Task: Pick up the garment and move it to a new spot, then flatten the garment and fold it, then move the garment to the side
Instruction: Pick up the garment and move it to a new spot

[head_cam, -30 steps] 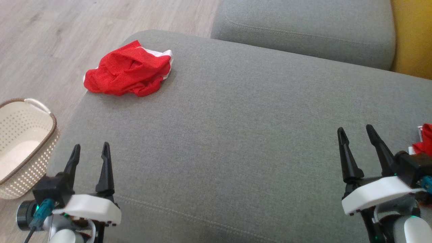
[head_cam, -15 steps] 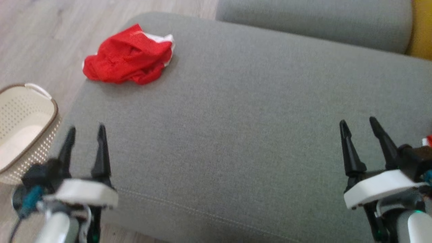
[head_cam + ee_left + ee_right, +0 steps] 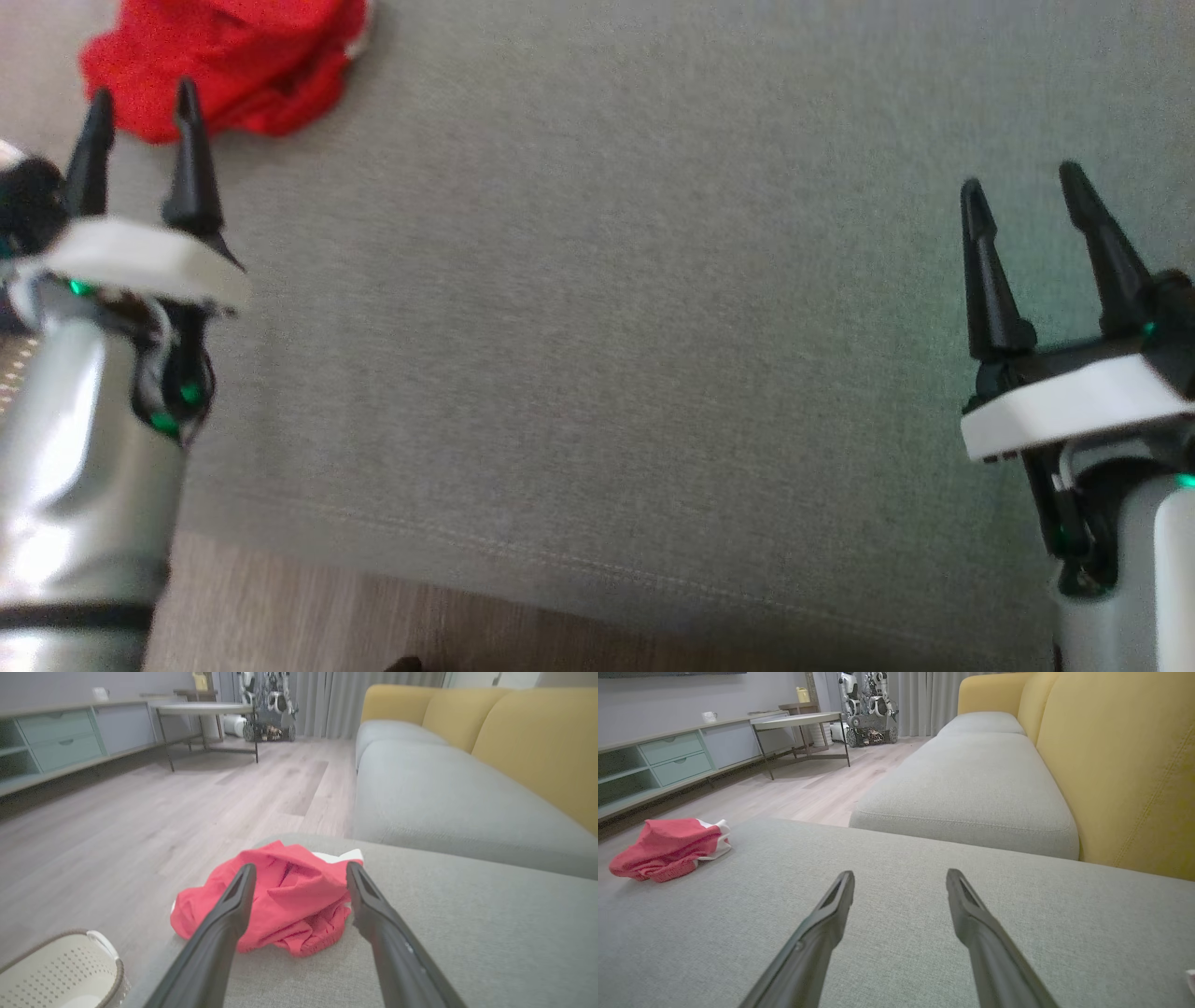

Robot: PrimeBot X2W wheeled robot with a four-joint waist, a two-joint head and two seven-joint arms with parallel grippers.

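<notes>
A crumpled red garment (image 3: 224,56) with a white edge lies at the far left corner of the grey sofa cushion (image 3: 597,327). My left gripper (image 3: 140,93) is open just short of it, tips pointing at the heap. In the left wrist view the garment (image 3: 285,900) sits straight ahead between the spread fingers, untouched. My right gripper (image 3: 1022,182) hovers open over the bare right side of the cushion, holding nothing. From the right wrist view the garment (image 3: 668,849) lies far off to the left.
A cream perforated basket (image 3: 60,975) stands on the wood floor beside the cushion's left edge. A second grey seat (image 3: 971,793) and the yellow backrest (image 3: 1120,765) lie beyond. The cushion's front seam (image 3: 560,560) borders wood floor (image 3: 327,625).
The head camera has tipped down and the scene has slid up and left. My left gripper has advanced toward the red garment. Both grippers stay open.
</notes>
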